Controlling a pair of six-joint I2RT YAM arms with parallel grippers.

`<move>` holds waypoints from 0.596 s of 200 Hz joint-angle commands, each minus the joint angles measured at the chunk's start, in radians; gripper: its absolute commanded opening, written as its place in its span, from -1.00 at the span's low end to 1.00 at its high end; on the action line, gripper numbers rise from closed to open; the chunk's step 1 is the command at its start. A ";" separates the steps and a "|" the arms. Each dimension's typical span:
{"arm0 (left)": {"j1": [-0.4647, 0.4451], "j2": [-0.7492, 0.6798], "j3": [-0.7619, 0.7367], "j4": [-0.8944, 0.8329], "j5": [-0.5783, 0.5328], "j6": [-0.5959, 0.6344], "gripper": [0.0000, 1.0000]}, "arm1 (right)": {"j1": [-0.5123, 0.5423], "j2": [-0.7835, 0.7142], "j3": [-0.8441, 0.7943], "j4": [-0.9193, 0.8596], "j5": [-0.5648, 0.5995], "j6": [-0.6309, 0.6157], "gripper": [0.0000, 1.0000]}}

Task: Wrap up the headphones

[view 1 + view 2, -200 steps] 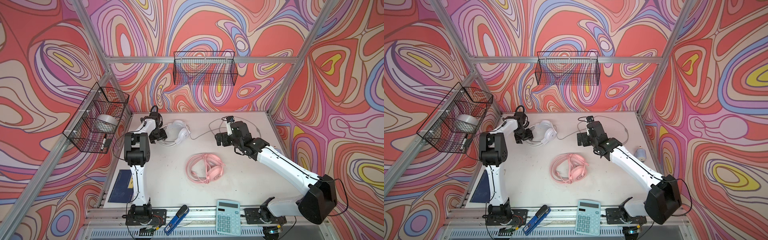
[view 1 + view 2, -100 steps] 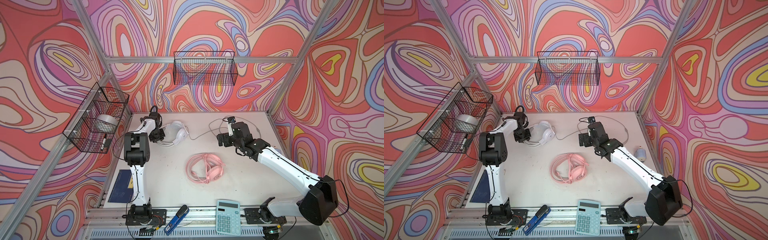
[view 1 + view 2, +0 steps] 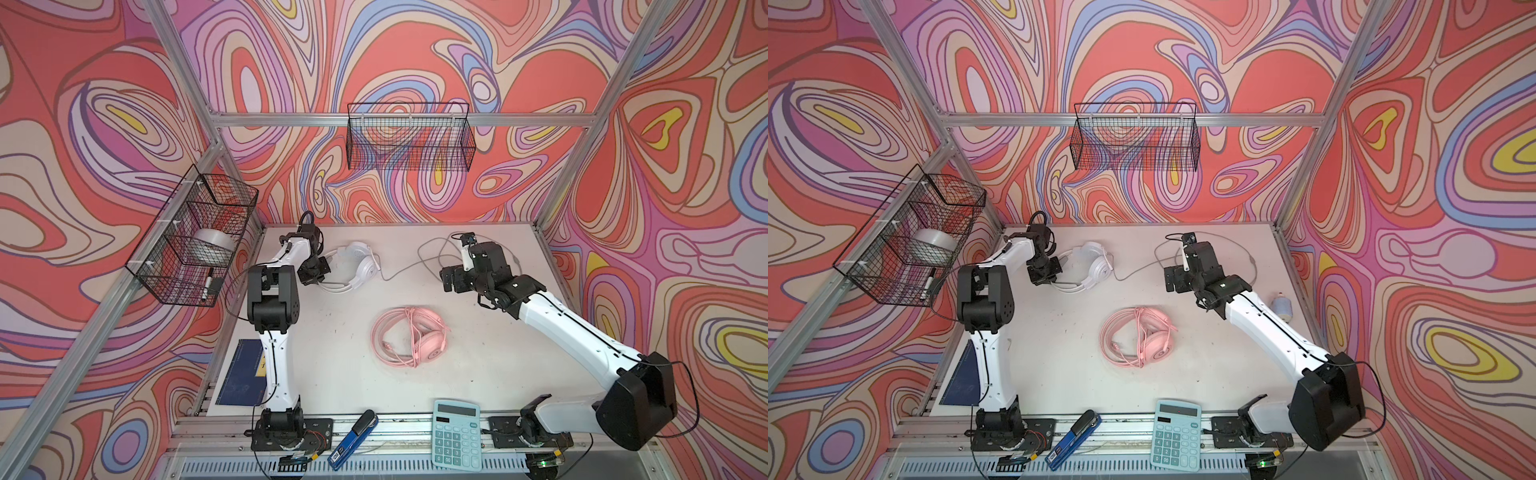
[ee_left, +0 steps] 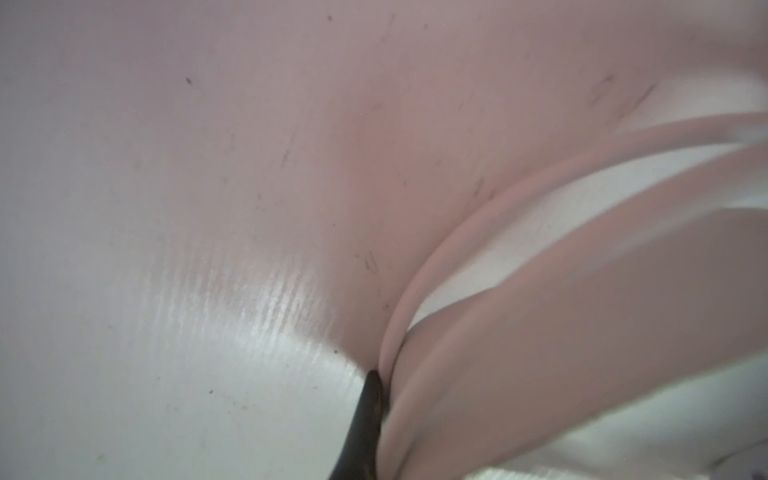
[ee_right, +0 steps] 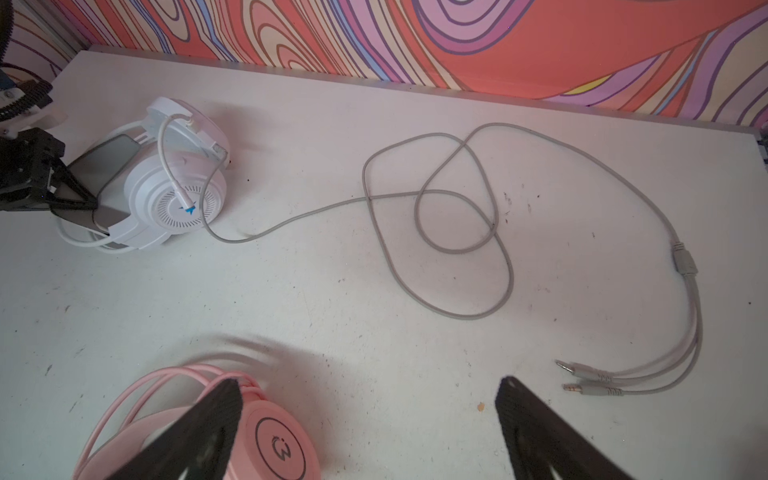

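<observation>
Pink headset mid-table, cord coiled round it; looks done; white headset at back left, grey cord loose in loops across the table, plugs free; that wrap is left; my left jaws pinched on its headband; right jaws spread wide, empty, above the loops.

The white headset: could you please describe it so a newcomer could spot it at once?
Start at the white table and go to its far left corner, near the left arm. The white headset lies there; unlike the pink headset mid-table, it trails a loose grey cord.
</observation>
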 commanded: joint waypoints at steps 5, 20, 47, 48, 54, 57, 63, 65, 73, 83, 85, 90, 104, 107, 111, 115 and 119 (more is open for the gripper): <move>0.000 -0.106 0.018 -0.034 0.093 0.051 -1.00 | -0.040 -0.021 -0.008 -0.003 -0.067 -0.047 0.97; 0.000 -0.139 0.038 -0.055 0.115 0.085 -1.00 | -0.069 -0.016 -0.007 -0.009 -0.099 -0.082 0.97; 0.000 -0.193 0.095 -0.123 0.128 0.136 -1.00 | -0.126 0.005 0.001 0.010 -0.151 -0.137 0.97; 0.000 -0.196 0.097 -0.125 0.129 0.137 -1.00 | -0.128 0.004 0.001 0.011 -0.155 -0.141 0.97; 0.000 -0.209 0.110 -0.135 0.137 0.146 -1.00 | -0.137 0.011 0.001 0.015 -0.177 -0.165 0.97; 0.000 -0.215 0.115 -0.140 0.141 0.151 -1.00 | -0.141 0.013 0.001 0.015 -0.184 -0.177 0.97; 0.000 -0.229 0.126 -0.151 0.151 0.160 -1.00 | -0.143 0.020 0.003 0.017 -0.187 -0.203 0.97; 0.000 -0.232 0.130 -0.155 0.154 0.162 -1.00 | -0.143 0.023 0.003 0.017 -0.188 -0.213 0.97; 0.000 -0.249 0.147 -0.170 0.168 0.171 -1.00 | -0.144 0.035 0.005 0.019 -0.195 -0.247 0.97; 0.000 -0.270 0.168 -0.187 0.189 0.181 -1.00 | -0.144 0.055 0.007 0.023 -0.196 -0.282 0.97; 0.000 -0.274 0.171 -0.190 0.194 0.184 -1.00 | -0.144 0.059 0.007 0.024 -0.196 -0.291 0.97; 0.000 -0.284 0.181 -0.195 0.207 0.189 -1.00 | -0.144 0.068 0.007 0.029 -0.196 -0.307 0.96; 0.000 -0.309 0.209 -0.212 0.273 0.208 -1.00 | -0.144 0.086 -0.011 0.067 -0.196 -0.357 0.96; 0.000 -0.314 0.214 -0.215 0.284 0.210 -1.00 | -0.144 0.086 -0.018 0.080 -0.197 -0.368 0.96; 0.000 -0.321 0.222 -0.219 0.296 0.211 -1.00 | -0.144 0.086 -0.033 0.102 -0.198 -0.384 0.96; 0.000 -0.329 0.228 -0.223 0.304 0.212 -1.00 | -0.144 0.086 -0.049 0.128 -0.201 -0.404 0.96; 0.000 -0.337 0.233 -0.227 0.310 0.212 -1.00 | -0.144 0.085 -0.059 0.145 -0.205 -0.417 0.96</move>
